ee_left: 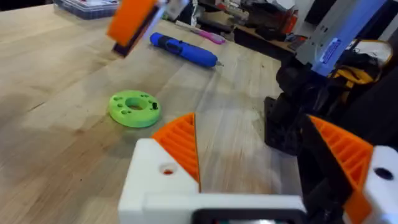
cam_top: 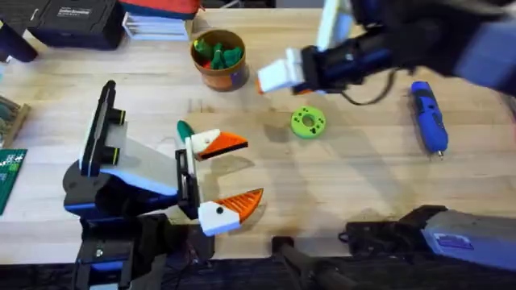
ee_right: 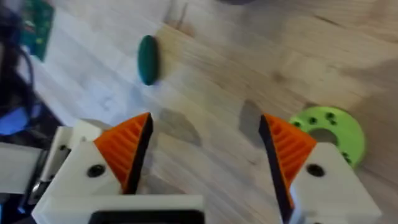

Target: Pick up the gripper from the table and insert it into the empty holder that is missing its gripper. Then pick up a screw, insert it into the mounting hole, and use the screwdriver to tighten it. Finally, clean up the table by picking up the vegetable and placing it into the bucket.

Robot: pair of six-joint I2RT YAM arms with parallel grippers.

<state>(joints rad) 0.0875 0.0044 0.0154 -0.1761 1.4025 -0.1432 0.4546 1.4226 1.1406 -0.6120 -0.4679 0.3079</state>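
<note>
Right tool (ee_right: 202, 140) hangs over the table (cam_top: 339, 185) with its orange pads spread wide and nothing between them. The dark green vegetable (ee_right: 147, 59) lies on the wood ahead of it, the lime-green disc (ee_right: 329, 127) beside one pad. Left tool (cam_top: 234, 173) gapes too, empty, the vegetable (cam_top: 185, 129) just behind its upper finger. Bucket (cam_top: 218, 58) and blue screwdriver (cam_top: 429, 117) sit well apart.

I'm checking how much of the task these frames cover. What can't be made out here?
- Overhead: the vegetable is partly hidden behind the left gripper.
- Overhead: the right gripper is blurred, so its fingers merge.
- Left wrist view: the screwdriver tip is too small to read.
- Overhead: the bucket contents are indistinct.
</note>
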